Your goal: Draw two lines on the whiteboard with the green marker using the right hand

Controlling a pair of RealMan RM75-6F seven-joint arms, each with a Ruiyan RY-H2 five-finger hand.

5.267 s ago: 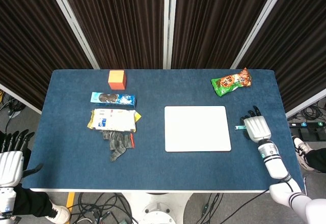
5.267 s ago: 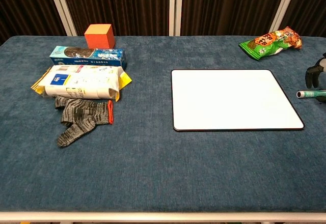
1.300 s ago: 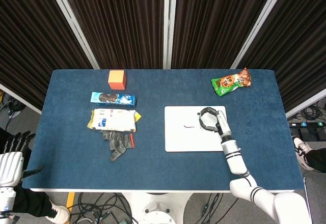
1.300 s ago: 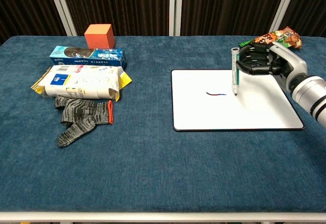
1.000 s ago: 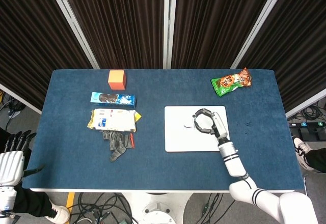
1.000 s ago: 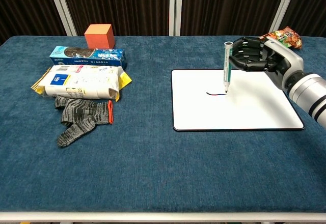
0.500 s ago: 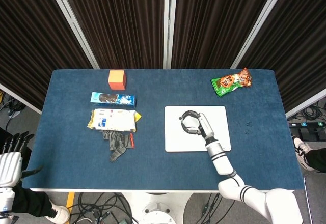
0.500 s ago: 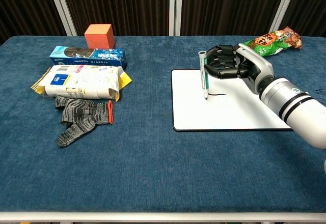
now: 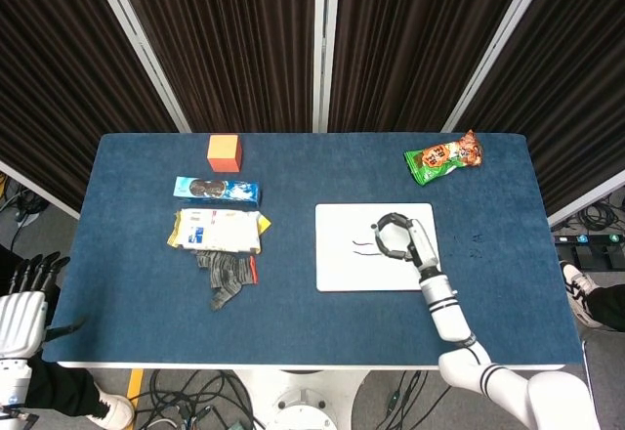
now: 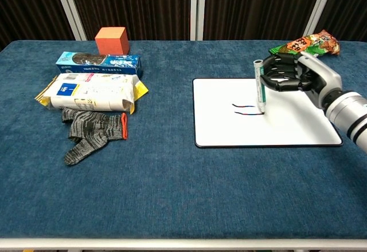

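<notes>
The whiteboard (image 10: 287,127) (image 9: 337,264) lies on the blue table, right of centre, with two short dark lines (image 10: 245,109) (image 9: 363,246) drawn on its left part. My right hand (image 10: 295,75) (image 9: 400,239) hovers over the board and grips the green marker (image 10: 259,94) upright, tip down at the right end of the lower line. My left hand (image 9: 21,303) hangs off the table's left edge at the lower left of the head view, fingers apart, holding nothing.
On the left side lie a grey glove (image 10: 92,130), a white-and-yellow packet (image 10: 92,93), a blue cookie box (image 10: 98,63) and an orange cube (image 10: 111,39). A green-and-orange snack bag (image 10: 304,46) sits at the far right, behind my right hand.
My right hand has moved rightward with the marker, and a second line now shows below the first on the whiteboard. The left hand has stayed put.
</notes>
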